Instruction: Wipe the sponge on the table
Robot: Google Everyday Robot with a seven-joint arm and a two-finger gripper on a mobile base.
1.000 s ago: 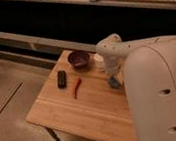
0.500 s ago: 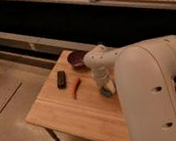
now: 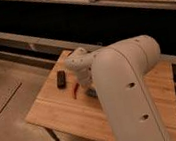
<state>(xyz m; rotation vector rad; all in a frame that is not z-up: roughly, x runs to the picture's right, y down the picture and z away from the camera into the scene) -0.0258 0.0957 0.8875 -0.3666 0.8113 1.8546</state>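
The table (image 3: 63, 112) is a light-brown plank top on thin metal legs. My white arm reaches over it from the right and hides much of its right half. The gripper (image 3: 88, 86) points down at the table's middle, just right of the red chili-shaped thing. A small blue-grey bit of the sponge (image 3: 92, 92) shows under the gripper's tip, lying on the wood. The arm covers the rest of the sponge.
A black rectangular block (image 3: 61, 79) lies at the table's left rear, with the thin red chili-shaped thing (image 3: 75, 91) just right of it. A dark wall with rails runs behind the table. Bare floor lies to the left and front.
The arm has swept left across the table. The gripper and the sponge have moved left with it, ending close to the red chili-shaped thing. The arm now covers the dark bowl.
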